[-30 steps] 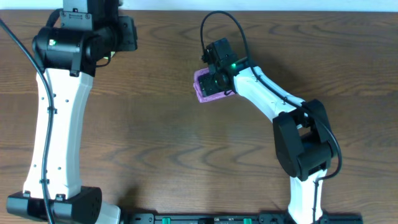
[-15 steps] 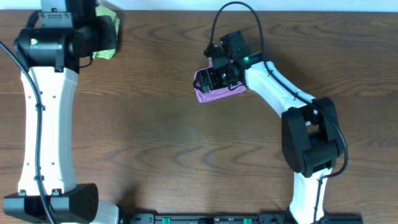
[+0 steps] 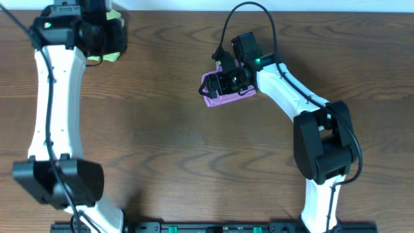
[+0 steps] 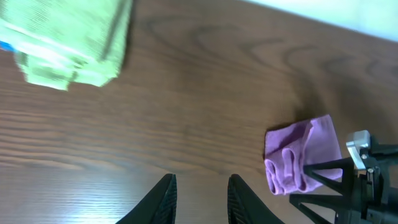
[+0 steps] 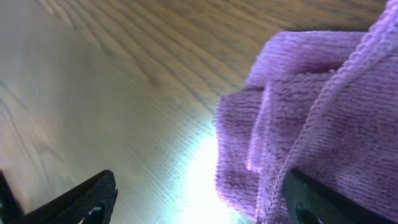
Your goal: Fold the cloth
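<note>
The purple cloth (image 3: 218, 97) lies bunched in a small folded heap at the far middle of the table. It also shows in the left wrist view, cloth (image 4: 298, 155), and fills the right half of the right wrist view, cloth (image 5: 311, 106). My right gripper (image 3: 228, 80) hovers just over it, open wide. In its own view the right gripper (image 5: 205, 205) straddles the cloth's left edge, one finger over bare wood and the other over the fabric. My left gripper (image 4: 200, 199) hangs above bare wood, its jaws a little apart with nothing between them.
A light green cloth (image 3: 108, 55) lies folded at the far left by the table's back edge, partly under my left arm. It shows as the green cloth (image 4: 68, 43) in the left wrist view. The wooden table (image 3: 162, 149) runs between the two arms.
My left arm has come down and shifted slightly left, uncovering more of the green cloth. My right gripper has shifted slightly over the purple cloth and opened wider.
</note>
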### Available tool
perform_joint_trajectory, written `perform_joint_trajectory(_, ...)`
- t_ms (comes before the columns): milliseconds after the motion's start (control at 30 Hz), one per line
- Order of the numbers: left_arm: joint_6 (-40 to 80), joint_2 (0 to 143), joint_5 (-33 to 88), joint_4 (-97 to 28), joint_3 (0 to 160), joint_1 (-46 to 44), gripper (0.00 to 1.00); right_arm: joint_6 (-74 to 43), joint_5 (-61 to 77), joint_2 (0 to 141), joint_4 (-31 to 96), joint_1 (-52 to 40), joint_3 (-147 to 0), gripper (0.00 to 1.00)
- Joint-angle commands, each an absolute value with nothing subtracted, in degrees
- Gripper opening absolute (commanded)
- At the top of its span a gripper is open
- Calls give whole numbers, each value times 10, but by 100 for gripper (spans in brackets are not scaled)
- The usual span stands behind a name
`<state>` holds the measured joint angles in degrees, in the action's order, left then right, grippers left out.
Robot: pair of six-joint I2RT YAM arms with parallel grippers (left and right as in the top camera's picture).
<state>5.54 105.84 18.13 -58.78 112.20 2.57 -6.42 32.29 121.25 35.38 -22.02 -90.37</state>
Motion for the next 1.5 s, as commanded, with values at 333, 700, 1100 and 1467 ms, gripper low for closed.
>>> perform_joint_trajectory(333,49,1096,210,-565,1117,28,32,-57,393,1226,348,-252,-921,88)
perform_joint_trajectory(700,46,1173,280,-587,1117,30,34,-35,471,1221,462,-191,-1048,95)
perform_joint_trajectory(1100,23,1264,404,-611,1117,-35,88,-3,388,1221,583,-99,-1109,99)
perform_joint_trajectory(1467,8,1332,526,-608,1094,-68,88,37,359,1221,633,-48,-1109,98)
